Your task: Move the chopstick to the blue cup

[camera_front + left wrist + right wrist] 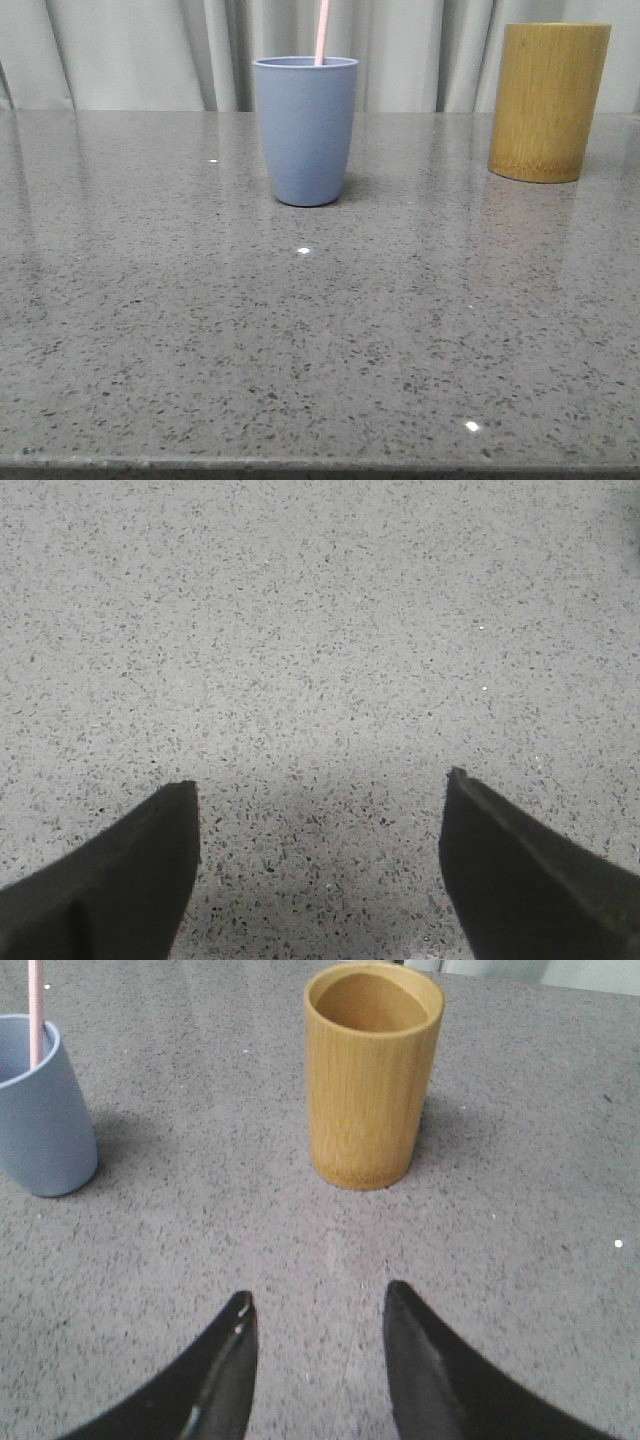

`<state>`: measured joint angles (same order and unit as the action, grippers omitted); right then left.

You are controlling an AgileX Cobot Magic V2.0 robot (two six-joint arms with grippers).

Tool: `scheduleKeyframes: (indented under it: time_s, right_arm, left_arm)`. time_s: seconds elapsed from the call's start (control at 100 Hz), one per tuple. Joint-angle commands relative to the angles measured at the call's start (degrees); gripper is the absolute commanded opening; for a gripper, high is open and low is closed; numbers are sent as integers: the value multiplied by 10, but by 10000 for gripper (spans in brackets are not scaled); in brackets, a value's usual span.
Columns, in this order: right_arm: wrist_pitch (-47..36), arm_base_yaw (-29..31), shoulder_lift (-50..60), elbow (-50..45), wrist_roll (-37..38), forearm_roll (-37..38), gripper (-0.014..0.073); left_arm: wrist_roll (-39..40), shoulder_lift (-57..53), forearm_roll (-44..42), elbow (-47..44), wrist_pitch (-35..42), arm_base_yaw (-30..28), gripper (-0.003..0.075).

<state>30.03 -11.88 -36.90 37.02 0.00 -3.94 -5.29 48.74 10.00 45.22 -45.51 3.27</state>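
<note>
The blue cup (305,130) stands upright at the back middle of the table, and a pale pink chopstick (322,32) rises out of it, its lower part hidden inside. The right wrist view shows the same blue cup (42,1110) with the chopstick (36,1010) leaning on its rim. My right gripper (318,1305) is open and holds nothing, low over the table short of the bamboo cylinder (372,1075). My left gripper (322,785) is open and wide over bare speckled stone. Neither gripper appears in the front view.
A taller yellow-brown bamboo cylinder (547,102) stands at the back right, its inside showing nothing in the right wrist view. Grey curtains hang behind the grey speckled table (300,340), whose front edge runs along the bottom of the front view.
</note>
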Motion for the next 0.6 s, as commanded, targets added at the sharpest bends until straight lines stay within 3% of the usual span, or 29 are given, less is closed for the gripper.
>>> scheduleKeyframes:
  time_s: [0.0, 0.34, 0.44, 0.59]
  right_arm:
    - [-37, 4, 27, -7, 4, 4, 320]
    - [-72, 4, 47, -28, 4, 4, 302]
    - [-96, 4, 47, -28, 4, 4, 206]
    - [-120, 4, 47, -28, 4, 4, -20]
  left_arm:
    - [1, -3, 10, 15, 35, 0, 494]
    - [1, -3, 10, 15, 35, 0, 479]
    - [1, -3, 10, 15, 35, 0, 399]
    - [1, -3, 10, 15, 37, 0, 178]
